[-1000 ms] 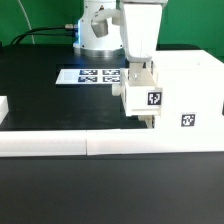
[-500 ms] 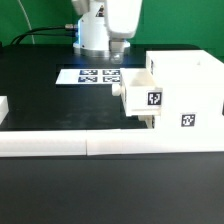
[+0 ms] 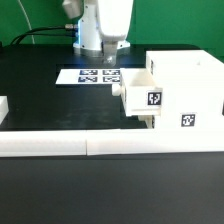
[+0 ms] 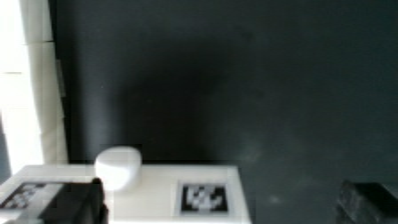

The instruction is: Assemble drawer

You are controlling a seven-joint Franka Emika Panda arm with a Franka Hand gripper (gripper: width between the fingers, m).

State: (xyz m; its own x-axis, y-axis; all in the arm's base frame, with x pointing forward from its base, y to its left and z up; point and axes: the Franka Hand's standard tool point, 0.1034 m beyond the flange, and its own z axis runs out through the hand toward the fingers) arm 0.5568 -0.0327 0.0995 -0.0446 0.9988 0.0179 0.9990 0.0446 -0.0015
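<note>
The white cabinet shell (image 3: 186,88) stands at the exterior view's right. A small white tray (image 3: 143,97) with a square tag sits partly in its side opening, sticking out toward the exterior view's left, knob (image 3: 120,89) outward. My gripper (image 3: 112,52) hangs above and to the left of this tray, open and empty. In the wrist view the tray's front (image 4: 160,195), its knob (image 4: 119,168) and a tag (image 4: 205,195) lie below, between my spread dark fingers (image 4: 59,205). A white border piece shows at the exterior view's left edge.
Long low white border bars (image 3: 100,143) run along the front; one also shows in the wrist view (image 4: 22,90). The marker board (image 3: 88,76) lies on the black table behind the tray, in front of the arm's base (image 3: 95,40).
My gripper was down on the tray at the cabinet. It let go, rose, and moved toward the exterior view's left. The tray stays in the cabinet.
</note>
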